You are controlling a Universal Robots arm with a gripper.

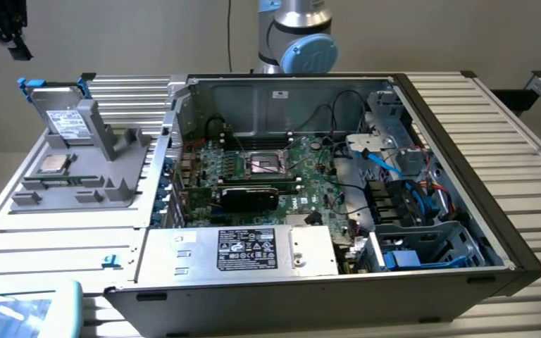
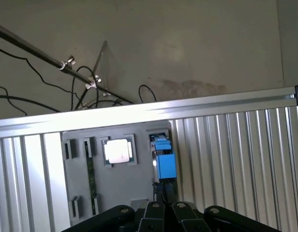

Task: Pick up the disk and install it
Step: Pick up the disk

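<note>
Now | pincer (image 2: 164,193) closed, w/o load | disk (image 1: 67,121) upright in grey holder (image 1: 110,184)

Cropped and illegible items
The robot arm (image 1: 294,39) was cut off by the frame edge; the gripper (image 2: 165,193) body was likewise cropped; the disk (image 1: 67,121) label was too small to read.

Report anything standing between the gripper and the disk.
Nothing visible does. The shut gripper points at the disk, which stands on edge in the grey fixture, with open air between them. The chip lies beside the disk, off that line.
</note>
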